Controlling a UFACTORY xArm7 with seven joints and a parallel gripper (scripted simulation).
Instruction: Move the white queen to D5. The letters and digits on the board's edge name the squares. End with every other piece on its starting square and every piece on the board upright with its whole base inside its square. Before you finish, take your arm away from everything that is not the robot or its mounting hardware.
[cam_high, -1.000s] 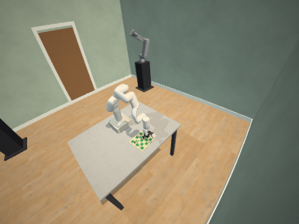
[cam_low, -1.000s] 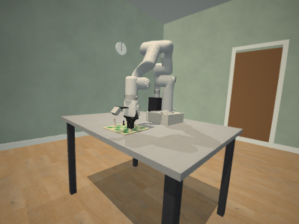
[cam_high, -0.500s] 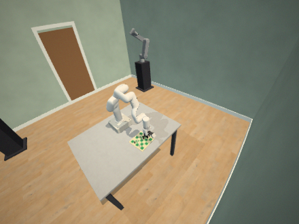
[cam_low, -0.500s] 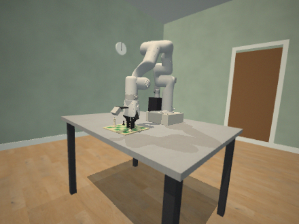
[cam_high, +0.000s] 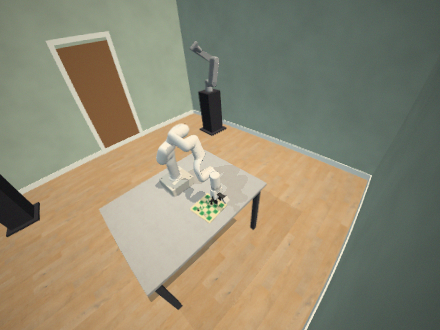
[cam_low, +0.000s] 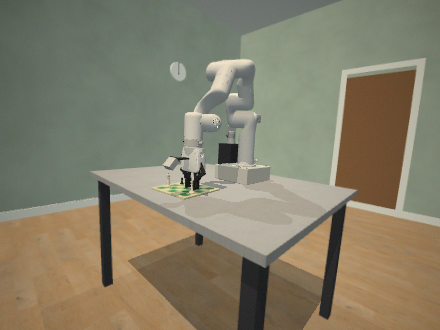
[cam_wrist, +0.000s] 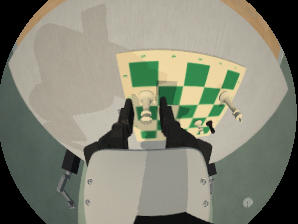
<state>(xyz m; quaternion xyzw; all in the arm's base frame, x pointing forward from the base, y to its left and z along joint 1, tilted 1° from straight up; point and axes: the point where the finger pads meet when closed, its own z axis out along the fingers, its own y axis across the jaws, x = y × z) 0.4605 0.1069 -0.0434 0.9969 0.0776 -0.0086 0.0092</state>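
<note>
Now the gripper (cam_wrist: 148, 115) stands over the near left part of the board (cam_wrist: 200, 72), fingers partly spread, a slim gap showing on either side of the white queen (cam_wrist: 144, 111) between them; nothing is clamped. Queen is upright on a pale square; which square, I cannot tell. Right of it, a black piece (cam_wrist: 210, 125) and a white piece (cam_wrist: 230, 106) stand near the board's right edge. Board lies on the grey table (cam_low: 280, 210).
</note>
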